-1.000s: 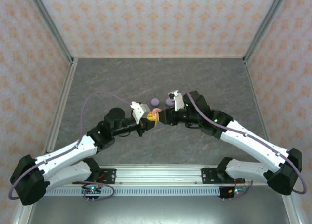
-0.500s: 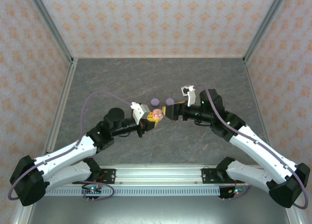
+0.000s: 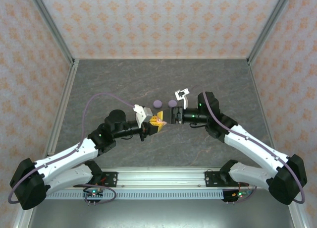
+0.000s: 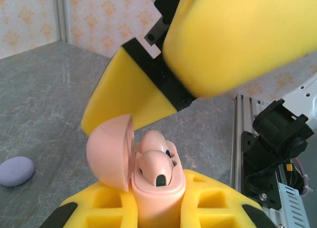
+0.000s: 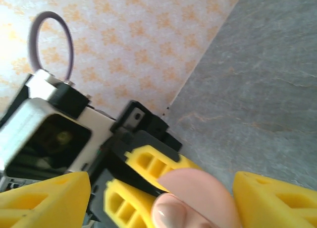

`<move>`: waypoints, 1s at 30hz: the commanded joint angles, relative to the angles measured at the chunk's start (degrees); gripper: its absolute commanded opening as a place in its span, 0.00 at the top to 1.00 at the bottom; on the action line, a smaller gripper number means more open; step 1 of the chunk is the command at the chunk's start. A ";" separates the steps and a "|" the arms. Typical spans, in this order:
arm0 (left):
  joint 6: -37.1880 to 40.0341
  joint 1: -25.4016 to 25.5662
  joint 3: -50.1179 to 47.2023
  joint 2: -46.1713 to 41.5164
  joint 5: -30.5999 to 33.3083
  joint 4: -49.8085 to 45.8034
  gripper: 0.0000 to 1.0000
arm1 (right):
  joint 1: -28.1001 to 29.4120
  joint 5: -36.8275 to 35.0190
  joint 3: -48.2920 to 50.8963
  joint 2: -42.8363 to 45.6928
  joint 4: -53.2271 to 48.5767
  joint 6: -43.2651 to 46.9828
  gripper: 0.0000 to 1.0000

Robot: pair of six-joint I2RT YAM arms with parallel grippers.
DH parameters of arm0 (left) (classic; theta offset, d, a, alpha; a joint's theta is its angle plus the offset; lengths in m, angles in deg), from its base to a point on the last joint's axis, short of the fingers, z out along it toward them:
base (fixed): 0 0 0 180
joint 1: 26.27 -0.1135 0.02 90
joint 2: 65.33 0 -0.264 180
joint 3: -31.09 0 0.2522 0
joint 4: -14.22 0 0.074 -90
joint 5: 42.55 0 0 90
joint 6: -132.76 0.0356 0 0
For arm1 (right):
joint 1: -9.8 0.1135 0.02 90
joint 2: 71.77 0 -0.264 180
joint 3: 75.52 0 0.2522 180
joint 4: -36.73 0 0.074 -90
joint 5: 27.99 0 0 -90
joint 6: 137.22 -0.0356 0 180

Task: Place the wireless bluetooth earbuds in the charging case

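Because the charging case (image 4: 158, 193) has to be kept steady with its mouth upward, the left gripper (image 4: 158, 213) is clamped on the lower body. Its yellow pads (image 4: 111, 208) press on both sides, and as far as I can judge the case is held clear of the table (image 3: 124, 84). Two pale pink earbuds (image 4: 157, 167) sit in the wells of the case, between those pads and just inside the hinged lid (image 4: 111, 151). The lid stands open and is tilted back.

Just beyond the case, the right gripper (image 5: 163, 188) faces the left one with its jaws spread and nothing held. In the right wrist view the case top lies between its fingers (image 5: 44, 198), with a gap on the left side only and the lid right up against the right finger. This placement would suit pushing the lid down, so the insertion looks complete for this pair and the lid is not yet closed.

Farther out, two lavender discs (image 3: 158, 103) rest on the table, apart from both grippers. Behind them is the patterned wall (image 3: 158, 25).
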 commanded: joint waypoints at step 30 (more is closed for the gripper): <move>-20.90 0.59 -8.60 13.78 11.79 -1.91 1.00 | -6.78 -38.23 0.56 8.16 -29.11 6.84 0.06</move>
